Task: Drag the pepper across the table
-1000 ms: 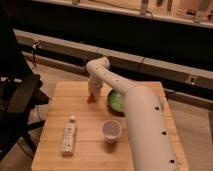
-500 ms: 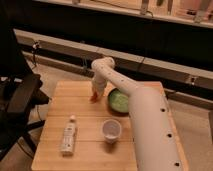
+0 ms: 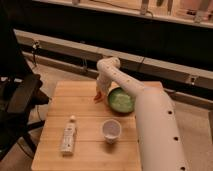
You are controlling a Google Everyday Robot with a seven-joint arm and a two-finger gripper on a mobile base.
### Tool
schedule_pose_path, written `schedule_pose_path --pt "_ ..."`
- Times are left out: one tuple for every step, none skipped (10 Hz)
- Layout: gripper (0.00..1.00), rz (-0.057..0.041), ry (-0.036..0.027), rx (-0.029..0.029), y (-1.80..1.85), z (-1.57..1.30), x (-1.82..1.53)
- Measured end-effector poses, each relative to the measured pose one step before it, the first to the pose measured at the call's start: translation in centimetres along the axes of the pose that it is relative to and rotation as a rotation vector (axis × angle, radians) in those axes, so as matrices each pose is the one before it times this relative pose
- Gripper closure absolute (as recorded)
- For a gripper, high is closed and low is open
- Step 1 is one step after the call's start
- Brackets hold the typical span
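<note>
The small red-orange pepper [image 3: 97, 98] lies on the light wooden slatted table [image 3: 80, 107], just left of the round green bowl [image 3: 121, 100]. My white arm reaches from the lower right up over the bowl and bends down at the far side. My gripper [image 3: 101, 92] points down right over the pepper, touching or very close to it. The arm's end hides most of the gripper.
A white cup [image 3: 111, 130] stands near the table's front middle. A white bottle [image 3: 68, 138] lies at the front left. A dark chair [image 3: 20, 100] stands to the left of the table. A dark wall with a ledge runs behind.
The gripper and the pepper under it have shifted to the right across the table, closer to the green bowl.
</note>
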State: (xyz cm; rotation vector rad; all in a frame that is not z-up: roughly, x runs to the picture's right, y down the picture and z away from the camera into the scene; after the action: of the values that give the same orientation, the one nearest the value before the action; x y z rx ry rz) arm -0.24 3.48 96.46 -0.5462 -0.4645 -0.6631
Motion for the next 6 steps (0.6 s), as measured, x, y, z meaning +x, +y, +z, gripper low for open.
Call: schedule_pose_path --pt "1.0 -0.00497 -0.00233 0.00065 -0.212 0.03 -0.385" --pt "1.0 0.00762 0.00114 0.00517 0.067 -0.071 0.042" --pt "1.0 0.00869 0.00243 0.00397 0.224 -0.066 0.196" --pt "1.0 0.01264 -0.00026 0.00483 0.339 -0.127 0.351" --pt "1.0 0.0049 -0.00259 0.0037 0.053 -0.122 0.121" --pt "1.0 0.00918 -0.00232 0.00559 0.441 -0.27 0.525"
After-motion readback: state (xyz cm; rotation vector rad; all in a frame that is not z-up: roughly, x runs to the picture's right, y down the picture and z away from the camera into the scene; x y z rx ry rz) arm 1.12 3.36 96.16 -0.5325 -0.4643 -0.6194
